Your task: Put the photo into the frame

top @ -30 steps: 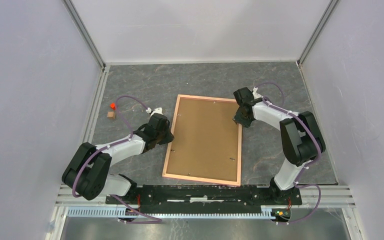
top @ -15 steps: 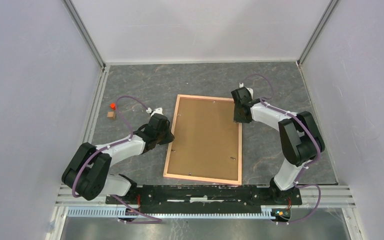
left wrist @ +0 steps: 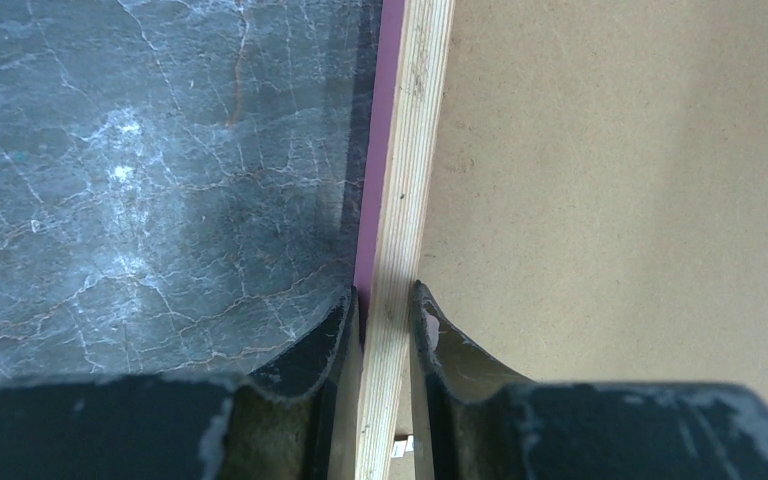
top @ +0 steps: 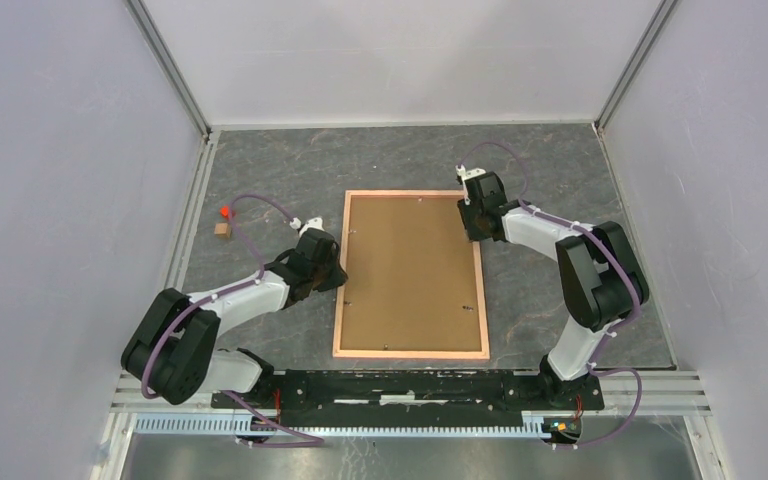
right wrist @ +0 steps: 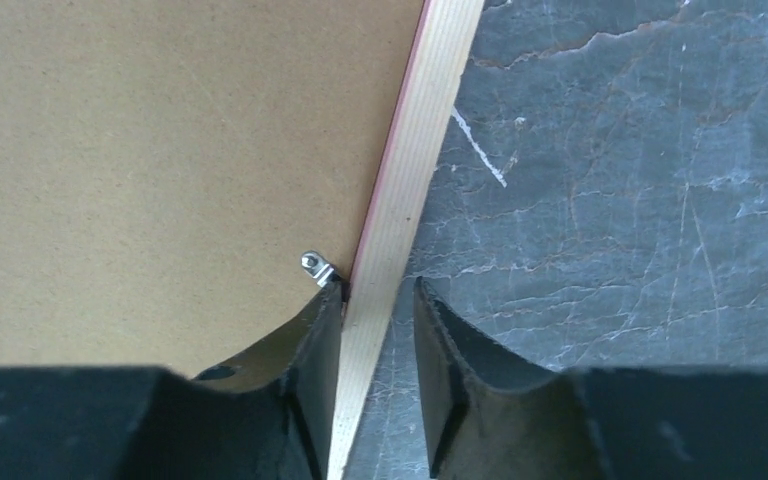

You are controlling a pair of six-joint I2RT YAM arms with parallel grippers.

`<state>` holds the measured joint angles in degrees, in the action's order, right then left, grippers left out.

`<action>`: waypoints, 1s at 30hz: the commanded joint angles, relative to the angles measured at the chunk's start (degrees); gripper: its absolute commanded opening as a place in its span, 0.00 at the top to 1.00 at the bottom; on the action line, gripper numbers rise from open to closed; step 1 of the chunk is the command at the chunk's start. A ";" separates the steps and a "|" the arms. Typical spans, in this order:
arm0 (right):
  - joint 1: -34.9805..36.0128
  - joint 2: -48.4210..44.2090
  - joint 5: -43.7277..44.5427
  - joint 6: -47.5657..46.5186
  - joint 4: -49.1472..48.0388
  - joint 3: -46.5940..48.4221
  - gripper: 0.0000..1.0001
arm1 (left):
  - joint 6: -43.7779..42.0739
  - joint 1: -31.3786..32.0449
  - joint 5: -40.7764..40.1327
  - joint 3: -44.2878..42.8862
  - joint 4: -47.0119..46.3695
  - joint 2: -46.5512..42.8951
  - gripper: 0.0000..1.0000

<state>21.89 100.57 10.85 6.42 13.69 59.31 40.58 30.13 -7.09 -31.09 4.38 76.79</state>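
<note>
Judged mid-repositioning, the salmon-pink thin-railed frame (top: 410, 353), back-up with a plain brown backing board (top: 410, 270) inside and no photo seen, is pinched at its left rail by the left gripper (left wrist: 385, 300) and loosely straddled at its right by the right gripper (right wrist: 378, 295), which is opening to let go.

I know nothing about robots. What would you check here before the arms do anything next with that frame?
1. Left gripper clamped on the frame rail: ok.
2. Right gripper clamped on the opposite rail: not ok, a gap shows on one side.
3. Backing board lying inside the rails: ok.
4. Photo under the board: cannot tell, nothing of it shows.
5. Clip beside the right gripper holding the board down: cannot tell.
</note>
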 commanded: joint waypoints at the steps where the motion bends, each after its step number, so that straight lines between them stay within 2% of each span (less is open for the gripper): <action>1: -1.27 -0.39 -2.24 -3.59 -2.09 -0.23 0.59 | 1.71 -0.14 -2.02 1.23 5.54 -0.94 0.98; 5: -1.94 1.01 -3.88 -3.56 -1.92 0.53 0.56 | 1.71 -0.16 -1.83 1.12 5.35 -0.45 0.98; 9: -2.02 -0.09 -7.62 -2.68 -3.68 -0.76 0.47 | 1.77 -0.14 -1.53 1.23 5.32 -0.14 0.98; 18: -2.00 -0.23 -7.92 -2.17 -4.92 -1.38 0.46 | 1.50 -0.15 -1.33 1.30 5.00 0.16 0.98; 23: -2.05 -4.62 -6.57 0.18 -3.25 -1.54 0.43 | 1.56 -0.16 -1.76 1.52 5.21 0.07 0.98; 30: -2.09 -9.51 -9.68 -0.14 -5.26 -2.95 0.39 | 1.86 -0.11 -2.70 1.76 5.59 -0.44 0.98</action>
<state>19.66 94.63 2.94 5.93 11.51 57.14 40.60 30.13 -7.38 -31.09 5.41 76.36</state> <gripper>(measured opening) 0.581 0.264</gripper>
